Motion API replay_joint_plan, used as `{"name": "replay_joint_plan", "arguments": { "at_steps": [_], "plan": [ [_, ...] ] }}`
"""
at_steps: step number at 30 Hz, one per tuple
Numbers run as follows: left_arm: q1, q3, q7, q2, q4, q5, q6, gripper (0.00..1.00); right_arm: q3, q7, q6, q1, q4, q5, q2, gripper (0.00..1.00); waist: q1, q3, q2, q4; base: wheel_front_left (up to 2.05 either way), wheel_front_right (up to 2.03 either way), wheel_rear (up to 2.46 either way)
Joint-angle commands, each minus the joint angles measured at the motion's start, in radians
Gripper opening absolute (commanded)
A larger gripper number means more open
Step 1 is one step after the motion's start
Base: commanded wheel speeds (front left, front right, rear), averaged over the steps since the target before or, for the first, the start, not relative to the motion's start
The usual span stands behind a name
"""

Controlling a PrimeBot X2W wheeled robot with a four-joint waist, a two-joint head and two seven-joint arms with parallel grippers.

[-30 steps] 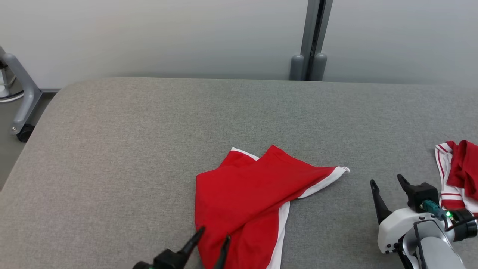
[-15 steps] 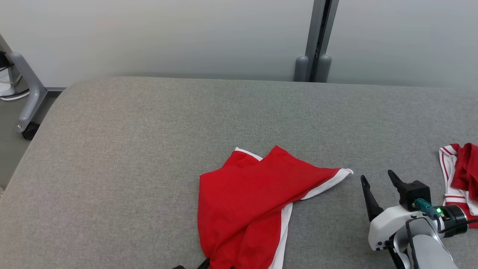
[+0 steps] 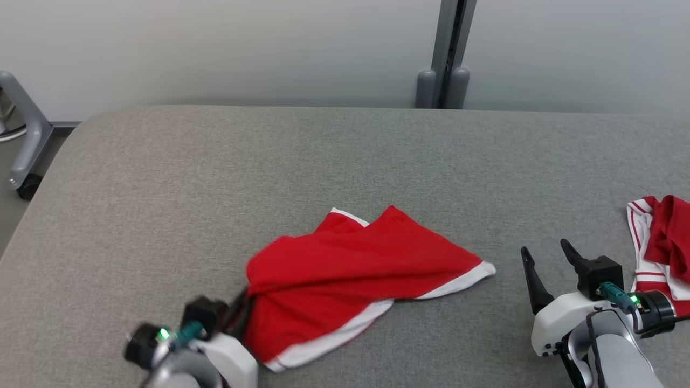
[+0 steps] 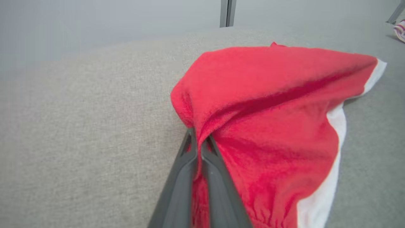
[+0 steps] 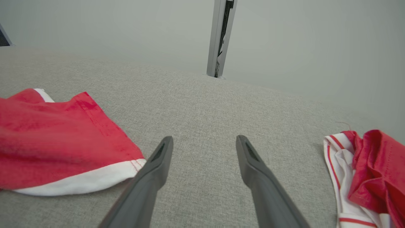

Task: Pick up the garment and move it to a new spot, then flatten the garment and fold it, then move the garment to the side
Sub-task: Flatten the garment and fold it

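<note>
The garment (image 3: 366, 269), red with white trim, lies bunched near the front middle of the gray padded table (image 3: 215, 172). The left gripper (image 4: 198, 142) is clamped tight on its left edge, with a fold of red cloth raised off the surface. The right gripper (image 3: 543, 248) sits just right of the garment's white-trimmed corner, its fingers spread apart and holding nothing. Another red and white piece of clothing (image 3: 660, 242) lies at the table's right side.

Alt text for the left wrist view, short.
The left gripper has its fingers shut on a bunched edge of the red, white-trimmed garment, which drapes to the right over the grey fabric surface. A pale wall and a grey post stand behind.
</note>
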Motion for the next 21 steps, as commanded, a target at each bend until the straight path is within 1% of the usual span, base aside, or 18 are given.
{"name": "replay_joint_plan", "arguments": {
  "at_steps": [1, 3, 7, 11, 12, 13, 14, 15, 18, 21],
  "plan": [
    [-0.051, 0.005, 0.008, 0.032, 0.006, 0.023, -0.002, 0.00, 0.002, -0.006, 0.000, 0.005, -0.001, 0.004, -0.001, 1.00, 0.0000, 0.005, -0.0001, -0.007, 0.00, 0.00, 0.00],
    [-0.111, -0.002, 0.029, 0.075, 0.026, 0.043, -0.022, 0.00, 0.008, -0.006, 0.000, 0.002, -0.003, 0.008, 0.000, 1.00, 0.0000, 0.013, -0.0001, -0.017, 0.00, 0.00, 0.00],
    [-0.219, -0.017, 0.058, 0.133, 0.093, 0.079, -0.054, 0.00, 0.026, -0.006, 0.000, -0.014, -0.009, 0.017, 0.002, 1.00, 0.0000, 0.035, -0.0001, -0.051, 0.00, 0.00, 0.00],
    [-0.300, -0.025, 0.039, 0.156, 0.174, 0.091, -0.070, 0.00, 0.041, -0.006, 0.000, -0.020, -0.025, 0.033, 0.004, 1.00, 0.0000, 0.059, -0.0001, -0.089, 0.00, 0.00, 0.00],
    [-0.313, -0.020, 0.027, 0.152, 0.193, 0.087, -0.068, 0.15, 0.043, -0.006, 0.000, -0.023, -0.030, 0.039, 0.005, 1.00, 0.0000, 0.064, -0.0001, -0.098, 0.00, 0.00, 0.00],
    [-0.313, -0.020, 0.027, 0.152, 0.193, 0.087, -0.068, 0.15, 0.043, -0.006, 0.000, -0.023, -0.030, 0.039, 0.005, 1.00, 0.0000, 0.064, -0.0001, -0.098, 0.00, 0.00, 0.00],
    [-0.327, -0.017, 0.016, 0.153, 0.215, 0.090, -0.056, 0.75, 0.047, -0.006, 0.000, -0.025, -0.034, 0.043, 0.005, 1.00, 0.0000, 0.067, -0.0001, -0.106, 0.00, 0.00, 0.00],
    [-0.334, -0.006, 0.008, 0.151, 0.242, 0.084, -0.043, 1.00, 0.051, -0.006, 0.000, -0.024, -0.041, 0.048, 0.006, 1.00, 0.0000, 0.068, -0.0001, -0.114, 0.00, 0.00, 0.00],
    [-0.337, 0.034, -0.020, 0.125, 0.303, 0.048, -0.003, 1.00, 0.071, -0.006, 0.000, -0.012, -0.073, 0.085, 0.007, 1.00, 0.0000, 0.065, -0.0001, -0.132, 0.00, 0.00, 0.00],
    [-0.302, 0.070, -0.044, 0.111, 0.326, 0.020, 0.039, 1.00, 0.089, -0.006, 0.000, 0.012, -0.109, 0.122, 0.006, 1.00, 0.0000, 0.052, -0.0001, -0.139, 0.00, 0.00, 0.00]
  ]
}}
